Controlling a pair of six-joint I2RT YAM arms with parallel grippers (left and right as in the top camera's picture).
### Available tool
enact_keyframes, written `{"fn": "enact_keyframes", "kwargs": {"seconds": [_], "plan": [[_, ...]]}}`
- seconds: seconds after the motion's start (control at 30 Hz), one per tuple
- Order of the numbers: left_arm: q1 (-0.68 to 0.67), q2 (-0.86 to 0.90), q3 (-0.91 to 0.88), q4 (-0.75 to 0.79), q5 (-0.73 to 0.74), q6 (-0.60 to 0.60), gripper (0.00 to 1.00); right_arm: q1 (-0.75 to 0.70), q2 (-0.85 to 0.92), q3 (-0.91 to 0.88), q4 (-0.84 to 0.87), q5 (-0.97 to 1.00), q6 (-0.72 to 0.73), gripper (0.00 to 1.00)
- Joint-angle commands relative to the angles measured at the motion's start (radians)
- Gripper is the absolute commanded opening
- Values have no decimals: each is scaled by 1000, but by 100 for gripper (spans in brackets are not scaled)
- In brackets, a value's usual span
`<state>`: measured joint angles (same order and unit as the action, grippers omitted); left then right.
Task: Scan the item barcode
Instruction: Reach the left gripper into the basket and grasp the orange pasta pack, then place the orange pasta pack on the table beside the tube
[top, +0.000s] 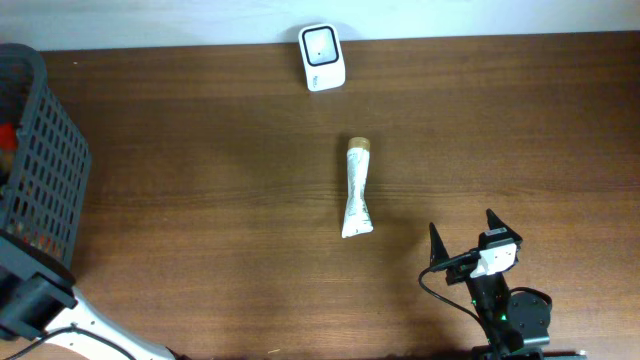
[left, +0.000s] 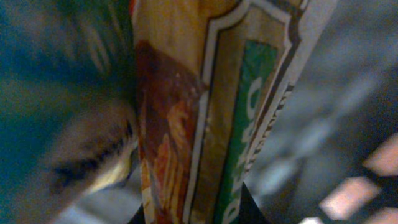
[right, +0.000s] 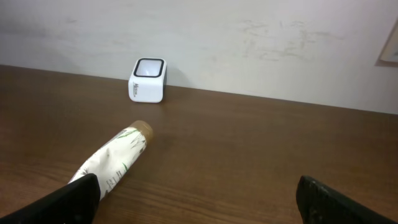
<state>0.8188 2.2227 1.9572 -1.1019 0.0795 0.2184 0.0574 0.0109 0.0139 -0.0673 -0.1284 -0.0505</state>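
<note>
My left end effector (left: 196, 214) grips a printed packet (left: 186, 93), carrying it for scanning; my right end effector (top: 463, 225) hangs released.

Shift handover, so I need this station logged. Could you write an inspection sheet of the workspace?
Surface: brown wooden table, no spills seen.
Job's things: white scanner at the far edge; tube lying flat mid-table.
Clutter: dark basket at left, goods inside.
Tools: right tool open, empty; left tool closed on a printed packet, holding it.
Cables: black cable by the right arm.
Surroundings: pale wall behind the table.
</note>
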Motion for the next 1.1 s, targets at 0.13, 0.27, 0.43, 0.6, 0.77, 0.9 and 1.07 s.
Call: {"fn": "enact_keyframes", "kwargs": {"seconds": [0.13, 0.27, 0.43, 0.6, 0.77, 0.9, 1.07], "plan": [[0, -245, 127, 16, 328, -31, 0, -5, -7, -8, 0, 6, 10, 99], [0, -341, 188, 16, 325, -76, 0, -6, -7, -8, 0, 6, 10, 99], [-1, -460, 258, 1, 390, -101, 0, -6, -7, -8, 0, 6, 10, 99], [-104, -660, 258, -114, 404, -101, 0, -6, -7, -8, 0, 6, 10, 99], [-330, -693, 248, -291, 403, -97, 0, -5, -7, -8, 0, 6, 10, 99], [-480, -693, 180, -311, 402, -98, 0, -5, -7, -8, 0, 6, 10, 99], [-686, -692, -132, -203, 342, -198, 0, -5, -7, -8, 0, 6, 10, 99]]}}
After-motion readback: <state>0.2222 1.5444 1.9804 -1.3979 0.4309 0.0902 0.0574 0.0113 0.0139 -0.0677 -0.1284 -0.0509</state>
